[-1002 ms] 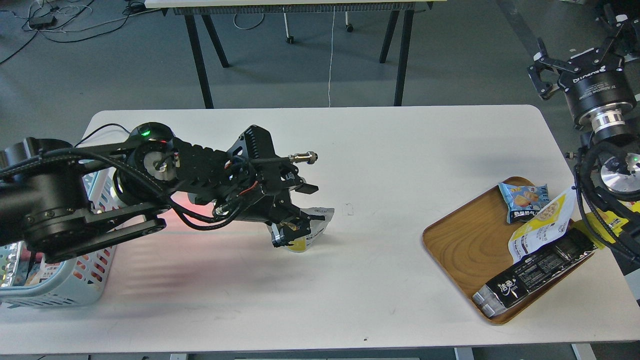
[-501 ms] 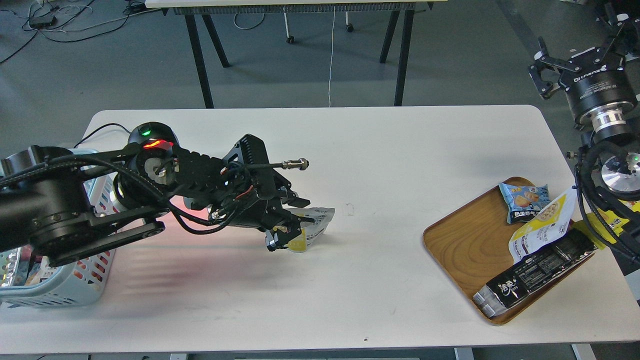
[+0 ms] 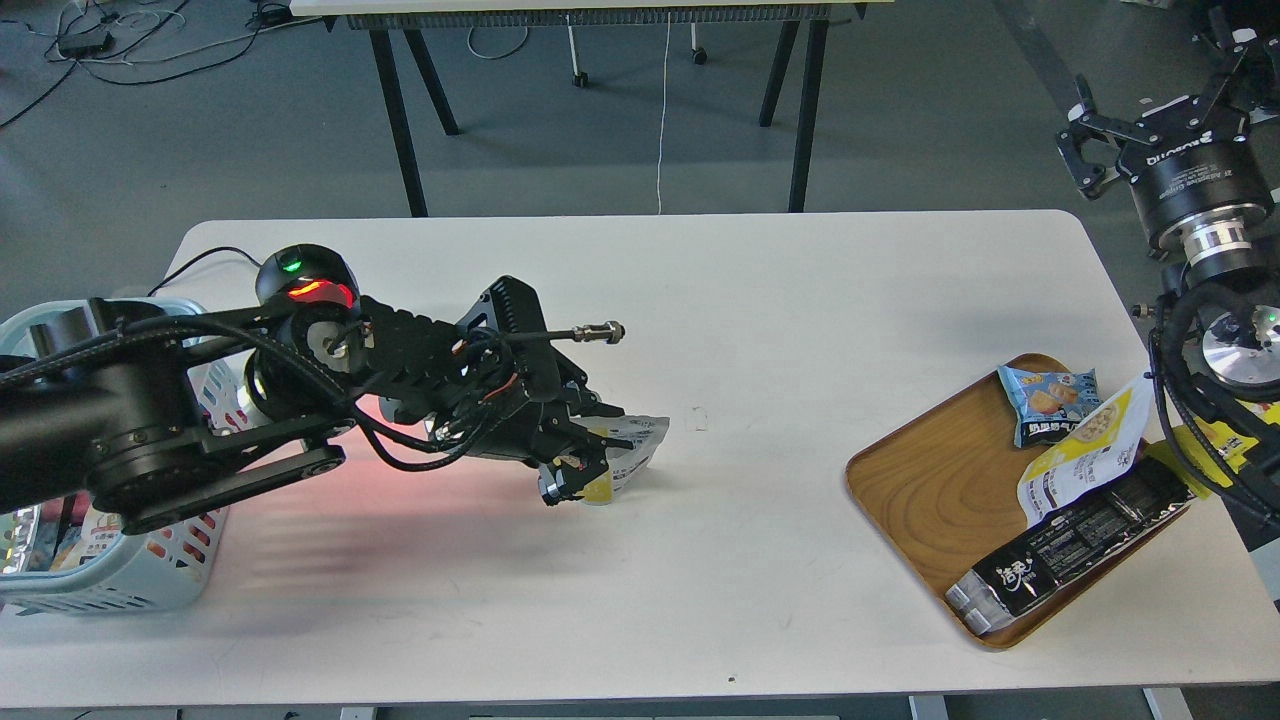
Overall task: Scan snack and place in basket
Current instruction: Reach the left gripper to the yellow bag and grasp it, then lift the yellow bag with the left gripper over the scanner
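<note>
The snack [image 3: 628,447], a small yellow pouch showing its white-silver printed back, lies near the middle of the white table [image 3: 760,300]. My left gripper [image 3: 587,447] reaches in from the left. Its two fingers sit on either side of the pouch and are closed against it; the pouch still rests on the table. The light blue basket [image 3: 130,585] stands at the table's left edge, partly hidden by my left arm. My right gripper [image 3: 1160,100] is open and empty, raised off the table's far right corner.
A black scanner [image 3: 300,275] with green and red lights sits behind my left arm and casts a red glow on the table. A wooden tray [image 3: 925,490] at the right holds a blue packet [image 3: 1045,400], a larger yellow-and-white pouch [image 3: 1080,455] and a black packet [image 3: 1070,545].
My left gripper's fingers have narrowed around the snack, and the arm has dropped slightly. The snack has stayed in place. The right arm has not moved.
</note>
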`<move>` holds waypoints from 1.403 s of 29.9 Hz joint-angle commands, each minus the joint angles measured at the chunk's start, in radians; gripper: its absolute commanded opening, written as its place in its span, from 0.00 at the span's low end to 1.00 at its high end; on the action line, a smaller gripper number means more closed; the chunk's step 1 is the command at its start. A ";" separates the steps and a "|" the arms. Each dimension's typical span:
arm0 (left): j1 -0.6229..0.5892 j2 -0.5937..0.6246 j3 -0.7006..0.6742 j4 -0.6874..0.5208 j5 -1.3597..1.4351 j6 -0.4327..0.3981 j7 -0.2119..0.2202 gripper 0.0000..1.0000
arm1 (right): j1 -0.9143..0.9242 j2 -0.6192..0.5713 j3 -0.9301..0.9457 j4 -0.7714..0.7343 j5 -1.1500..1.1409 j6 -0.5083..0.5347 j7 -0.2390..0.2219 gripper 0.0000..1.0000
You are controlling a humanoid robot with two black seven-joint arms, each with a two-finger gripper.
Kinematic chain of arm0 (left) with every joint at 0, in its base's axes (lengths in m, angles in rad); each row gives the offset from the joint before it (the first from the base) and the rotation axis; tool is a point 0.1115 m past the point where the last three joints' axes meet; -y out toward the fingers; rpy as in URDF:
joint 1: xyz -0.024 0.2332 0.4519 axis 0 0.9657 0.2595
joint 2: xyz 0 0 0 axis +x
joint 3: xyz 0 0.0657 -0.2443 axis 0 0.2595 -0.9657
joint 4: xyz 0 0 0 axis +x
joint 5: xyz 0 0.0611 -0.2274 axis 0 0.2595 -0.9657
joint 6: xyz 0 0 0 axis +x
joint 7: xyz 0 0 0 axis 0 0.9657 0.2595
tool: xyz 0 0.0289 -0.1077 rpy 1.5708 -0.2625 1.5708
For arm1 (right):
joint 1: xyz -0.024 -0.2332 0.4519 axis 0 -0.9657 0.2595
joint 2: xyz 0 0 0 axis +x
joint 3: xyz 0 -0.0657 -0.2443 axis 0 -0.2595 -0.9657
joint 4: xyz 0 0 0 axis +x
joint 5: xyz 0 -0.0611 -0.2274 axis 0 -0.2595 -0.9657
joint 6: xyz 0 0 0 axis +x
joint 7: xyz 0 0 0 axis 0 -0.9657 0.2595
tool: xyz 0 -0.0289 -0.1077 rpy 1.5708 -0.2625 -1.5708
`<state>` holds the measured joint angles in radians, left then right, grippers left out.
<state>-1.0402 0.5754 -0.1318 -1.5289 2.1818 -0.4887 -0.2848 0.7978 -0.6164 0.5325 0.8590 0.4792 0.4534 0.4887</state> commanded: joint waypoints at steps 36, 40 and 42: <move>0.006 0.316 -0.199 0.010 0.000 0.000 -0.155 0.00 | 0.012 -0.037 0.000 0.002 -0.001 -0.009 0.000 0.99; 0.006 0.327 -0.198 0.067 0.000 0.000 -0.174 0.00 | 0.015 -0.037 0.000 0.002 -0.001 -0.009 0.000 0.99; 0.006 0.339 -0.198 0.069 0.000 0.000 -0.194 0.00 | 0.015 -0.039 -0.002 0.002 -0.001 -0.009 0.000 0.99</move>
<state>-1.0340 0.9007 -0.3307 -1.4718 2.1816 -0.4887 -0.4556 0.8106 -0.6535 0.5325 0.8606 0.4791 0.4449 0.4887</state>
